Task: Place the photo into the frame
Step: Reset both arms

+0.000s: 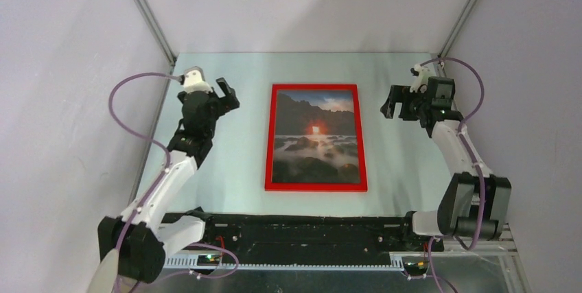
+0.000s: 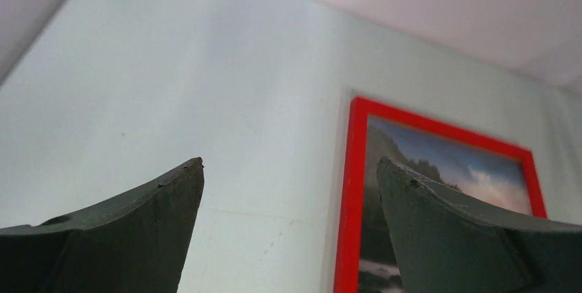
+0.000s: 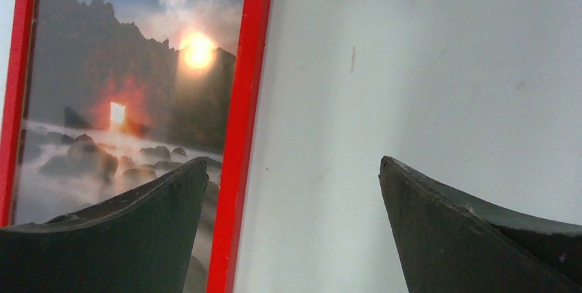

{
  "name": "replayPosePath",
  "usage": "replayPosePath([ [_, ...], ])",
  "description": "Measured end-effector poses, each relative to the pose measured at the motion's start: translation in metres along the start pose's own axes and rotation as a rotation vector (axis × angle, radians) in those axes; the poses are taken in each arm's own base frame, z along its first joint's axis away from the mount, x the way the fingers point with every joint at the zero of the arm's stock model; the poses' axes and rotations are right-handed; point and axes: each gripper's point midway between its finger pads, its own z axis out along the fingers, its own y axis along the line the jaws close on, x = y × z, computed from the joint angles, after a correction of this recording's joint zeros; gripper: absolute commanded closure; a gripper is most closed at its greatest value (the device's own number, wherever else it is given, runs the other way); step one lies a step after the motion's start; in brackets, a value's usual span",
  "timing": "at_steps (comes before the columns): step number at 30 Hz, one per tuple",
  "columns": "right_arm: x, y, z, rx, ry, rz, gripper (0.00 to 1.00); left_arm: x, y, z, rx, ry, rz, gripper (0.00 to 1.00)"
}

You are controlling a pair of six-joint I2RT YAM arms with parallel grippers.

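Note:
The red frame (image 1: 316, 185) lies flat, red front up, at the middle of the table. The photo (image 1: 316, 135), dark rocks with a glowing orange sun, mist and blue sky, shows inside it behind the pane. My left gripper (image 1: 230, 95) is open and empty, raised to the left of the frame's far left corner. My right gripper (image 1: 390, 106) is open and empty, raised to the right of the frame's far right side. The frame (image 2: 354, 190) and photo (image 2: 453, 169) show in the left wrist view, and the frame (image 3: 240, 128) and photo (image 3: 130, 80) in the right wrist view.
The pale table top (image 1: 226, 162) is bounded by grey walls at left, right and back. A black rail (image 1: 302, 231) with the arm bases runs along the near edge.

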Motion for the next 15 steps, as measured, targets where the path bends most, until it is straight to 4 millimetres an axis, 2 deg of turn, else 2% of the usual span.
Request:
replayPosePath([
  [4, -0.015, -0.002, -0.026, 0.060, -0.076, -0.065, 0.01, -0.040, 0.011, -0.021, -0.026, -0.130, -0.002, 0.00],
  [7, -0.016, -0.005, -0.044, 0.110, -0.112, -0.101, 0.01, -0.059, 0.030, -0.035, -0.074, -0.211, -0.027, 0.00],
  [12, -0.004, -0.017, -0.067, 0.213, -0.119, -0.120, 0.01, -0.059, 0.073, -0.055, -0.199, -0.282, -0.097, 0.00],
  [15, -0.001, -0.024, -0.081, 0.277, -0.123, -0.127, 0.01, -0.059, 0.082, -0.064, -0.223, -0.307, -0.096, 0.00],
])
